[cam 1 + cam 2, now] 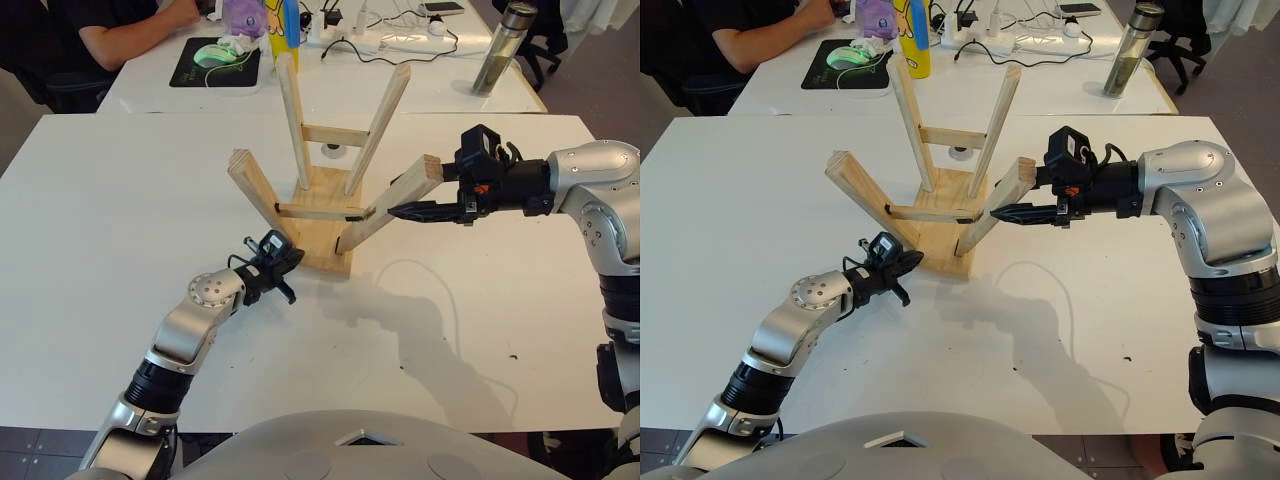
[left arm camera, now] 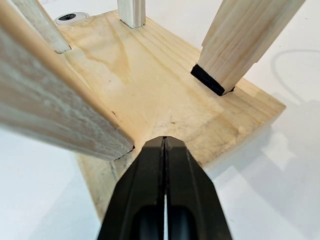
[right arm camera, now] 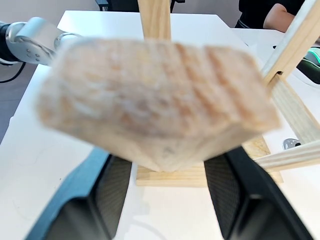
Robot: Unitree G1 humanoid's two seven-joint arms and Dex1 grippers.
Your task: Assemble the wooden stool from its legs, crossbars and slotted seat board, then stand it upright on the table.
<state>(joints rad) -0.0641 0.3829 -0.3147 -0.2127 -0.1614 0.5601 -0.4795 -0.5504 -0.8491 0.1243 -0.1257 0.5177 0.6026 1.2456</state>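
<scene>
Bare table (image 1: 110,230) lies left, right and on the near side of the upturned stool (image 1: 322,225); we note free passage there. Four splayed legs (image 1: 293,120) rise from the seat board (image 1: 330,255). Two crossbars (image 1: 318,211) tie them in pairs and close those gaps. The space between the pairs is open from above. The near right leg (image 1: 375,220) sits between the spread fingers of the right gripper (image 1: 403,211). The left gripper (image 1: 287,262), fingers together, occupies the board's near left corner.

Left arm (image 1: 180,335) extends forward and low over the surface, elbow bent. Left gripper (image 2: 164,145): fingers pressed flat together. Right arm (image 1: 590,185) reaches inward, forearm level, pointing toward the robot's left. Right gripper (image 1: 400,211): fingers spread apart.
</scene>
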